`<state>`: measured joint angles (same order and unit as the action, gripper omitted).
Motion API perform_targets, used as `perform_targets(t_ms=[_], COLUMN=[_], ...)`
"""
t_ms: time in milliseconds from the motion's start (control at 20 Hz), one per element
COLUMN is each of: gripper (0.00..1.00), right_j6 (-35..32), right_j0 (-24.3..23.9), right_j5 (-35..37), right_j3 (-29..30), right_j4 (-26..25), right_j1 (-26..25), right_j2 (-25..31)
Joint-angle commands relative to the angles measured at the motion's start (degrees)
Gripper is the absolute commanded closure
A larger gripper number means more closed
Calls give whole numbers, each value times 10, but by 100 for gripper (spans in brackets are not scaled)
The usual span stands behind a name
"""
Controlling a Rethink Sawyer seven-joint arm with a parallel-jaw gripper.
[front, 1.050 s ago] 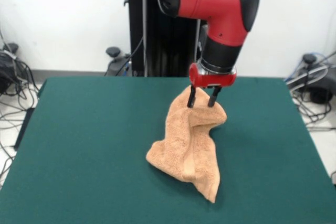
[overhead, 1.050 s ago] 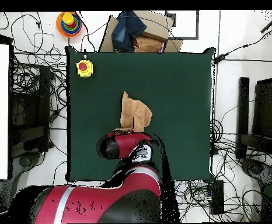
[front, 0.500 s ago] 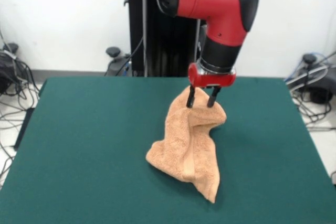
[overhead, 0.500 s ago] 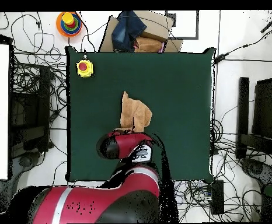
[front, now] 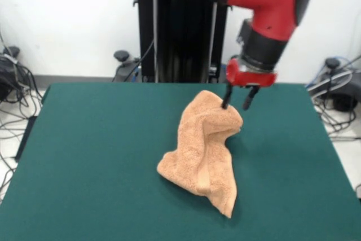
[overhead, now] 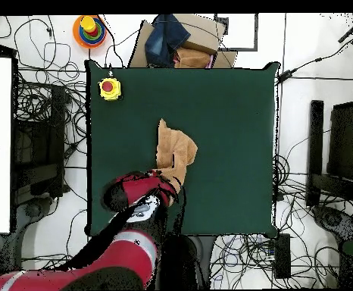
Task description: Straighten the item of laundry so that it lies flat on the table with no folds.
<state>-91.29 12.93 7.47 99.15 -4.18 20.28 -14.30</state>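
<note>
The item of laundry [front: 203,145] is a light orange-tan towel, bunched in a tall folded heap on the green table [front: 84,139]. Its peak stands at the far end and a corner trails toward the near edge. My gripper [front: 237,103] hangs just right of that peak in the front view, open, with nothing between its fingers. The finger on the left in the front view is at the towel's upper edge. In the overhead view the towel [overhead: 173,148] lies near the table's [overhead: 232,114] middle, and the red arm [overhead: 134,198] covers the gripper.
A yellow box with a red button [overhead: 109,88] sits at one table corner. Off the table are a stacking ring toy [overhead: 89,30], a cardboard box with dark cloth [overhead: 178,42], and cables on the floor all round.
The gripper has swung right in the front view, off the towel's peak. The towel has stayed heaped in place, its top unchanged.
</note>
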Motion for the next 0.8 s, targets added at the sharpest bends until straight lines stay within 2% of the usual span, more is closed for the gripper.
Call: perform_targets(t_ms=[50,300,500,800], gripper=[0,0,0,0], right_j6=[-186,-187,-174,-117], right_j0=[97,177,206,154], right_j5=[56,55,41,-6], right_j3=[12,8,6,26], right_j4=[70,97,107,70], right_j1=[0,-19,-31,-10], right_j2=[-49,-92,-121,-89])
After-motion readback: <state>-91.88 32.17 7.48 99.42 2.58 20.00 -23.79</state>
